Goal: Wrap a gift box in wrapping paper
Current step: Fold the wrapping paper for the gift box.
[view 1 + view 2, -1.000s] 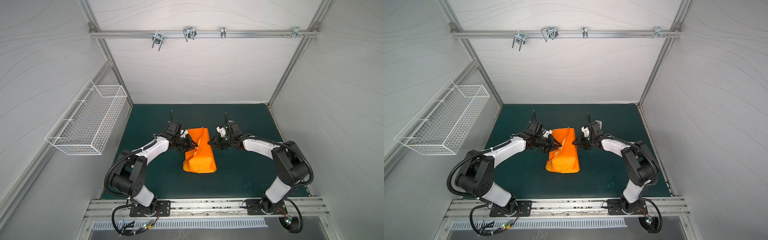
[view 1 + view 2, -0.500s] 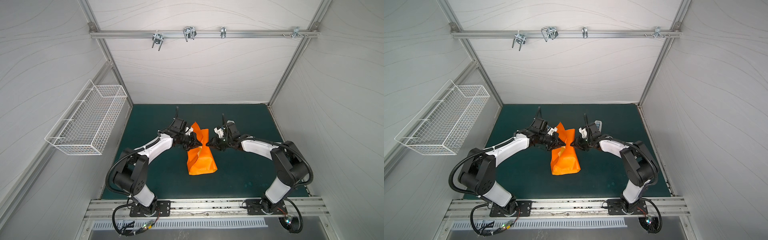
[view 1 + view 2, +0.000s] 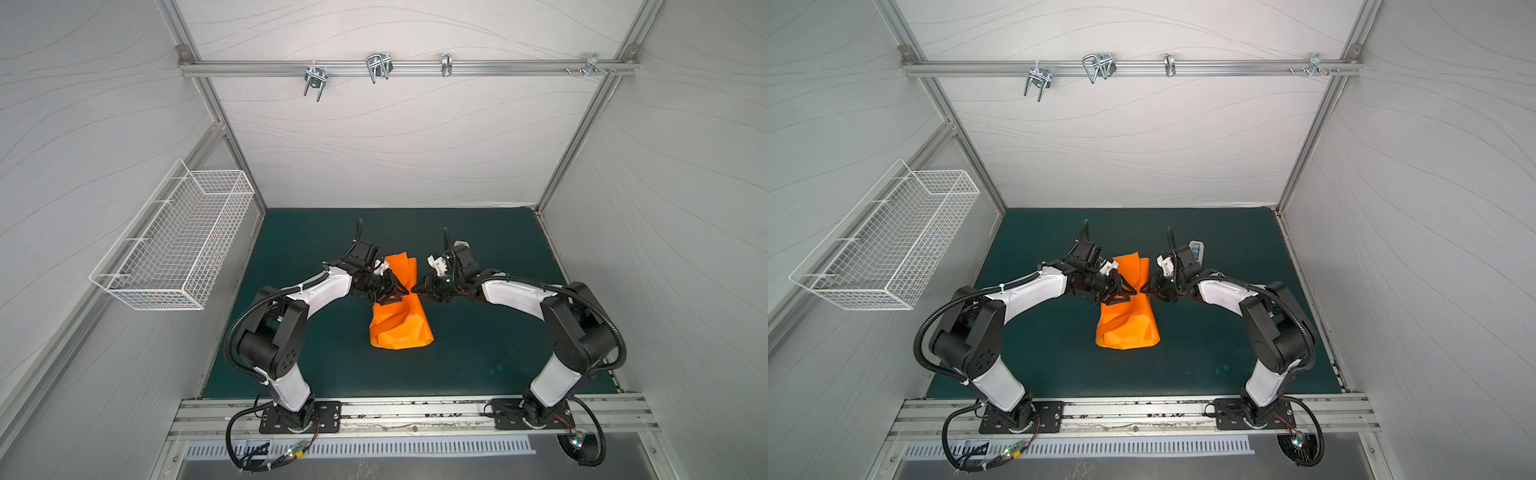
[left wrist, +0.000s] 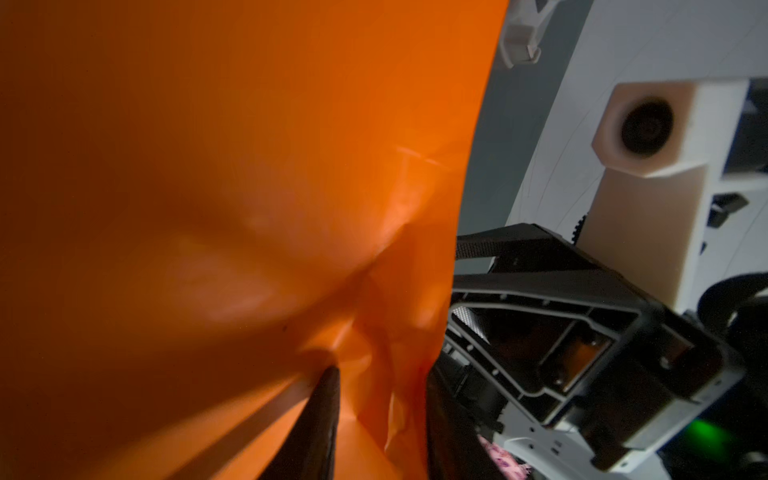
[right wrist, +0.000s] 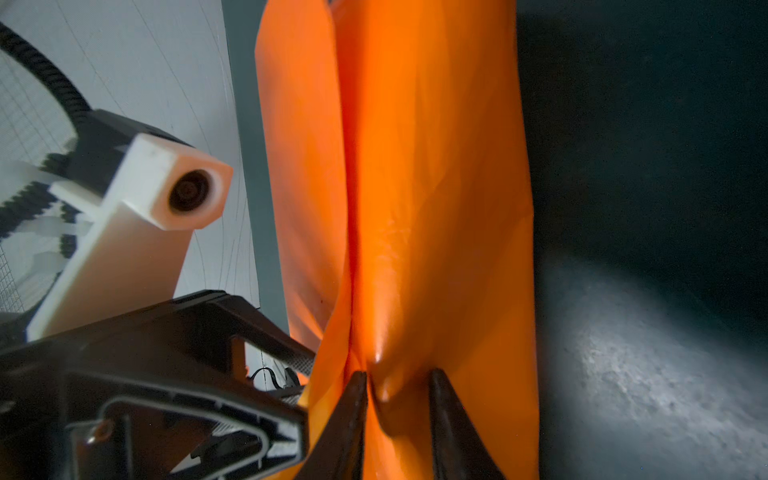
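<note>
In both top views, find the wrapping paper (image 3: 401,328) (image 3: 1127,328) bunched at the middle of the green mat (image 3: 478,353), with its near end resting there and its far end stood up between the left gripper (image 3: 400,291) and the right gripper (image 3: 417,287), their tips almost meeting. No telling where the gift box sits: hidden. In the left wrist view, see the left gripper (image 4: 380,374) with jaws apart and a loose crumple of wrapping paper (image 4: 208,187) in the gap. In the right wrist view, see the right gripper (image 5: 397,376) nipped narrowly onto a raised fold of wrapping paper (image 5: 436,187), with green mat (image 5: 644,374) beyond.
</note>
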You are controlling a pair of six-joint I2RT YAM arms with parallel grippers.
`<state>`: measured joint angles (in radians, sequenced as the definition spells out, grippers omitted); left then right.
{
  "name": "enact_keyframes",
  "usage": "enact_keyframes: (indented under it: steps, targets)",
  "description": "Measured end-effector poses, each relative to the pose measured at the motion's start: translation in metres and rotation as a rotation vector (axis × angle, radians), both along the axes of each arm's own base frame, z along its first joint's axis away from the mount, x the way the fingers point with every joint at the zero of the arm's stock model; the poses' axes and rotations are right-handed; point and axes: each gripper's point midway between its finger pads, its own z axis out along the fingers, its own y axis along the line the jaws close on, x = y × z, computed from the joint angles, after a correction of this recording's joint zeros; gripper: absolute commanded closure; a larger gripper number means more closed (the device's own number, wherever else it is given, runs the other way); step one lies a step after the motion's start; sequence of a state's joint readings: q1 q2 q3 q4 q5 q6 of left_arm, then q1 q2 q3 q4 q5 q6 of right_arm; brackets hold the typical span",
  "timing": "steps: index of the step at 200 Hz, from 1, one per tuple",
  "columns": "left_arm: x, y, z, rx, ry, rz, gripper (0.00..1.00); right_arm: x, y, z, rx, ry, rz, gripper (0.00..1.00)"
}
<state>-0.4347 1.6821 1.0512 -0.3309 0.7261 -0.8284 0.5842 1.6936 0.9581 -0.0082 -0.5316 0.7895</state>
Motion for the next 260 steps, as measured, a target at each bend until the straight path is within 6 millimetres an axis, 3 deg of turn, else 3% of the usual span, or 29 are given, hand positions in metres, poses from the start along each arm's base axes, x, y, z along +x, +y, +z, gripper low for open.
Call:
enact_keyframes:
  steps: [39,63,175,223,260]
  targets:
    - [0.0,-0.001,0.001,-0.01,-0.005,-0.002,0.54,0.0,0.0,0.0,0.001,0.007,-0.005,0.61]
    - [0.0,-0.002,0.0,-0.015,-0.005,-0.001,0.63,0.0,0.0,0.0,0.001,0.008,-0.005,0.57]
    - [-0.001,-0.001,-0.003,-0.015,0.005,0.005,0.79,0.005,-0.01,0.016,-0.013,-0.035,-0.049,0.37]
    - [-0.001,-0.001,-0.003,-0.015,0.007,0.005,0.81,0.012,-0.004,0.019,-0.023,-0.039,-0.045,0.38]
    - [-0.002,-0.001,-0.005,-0.012,0.012,0.005,0.81,0.02,0.002,0.013,-0.033,-0.03,-0.047,0.45]
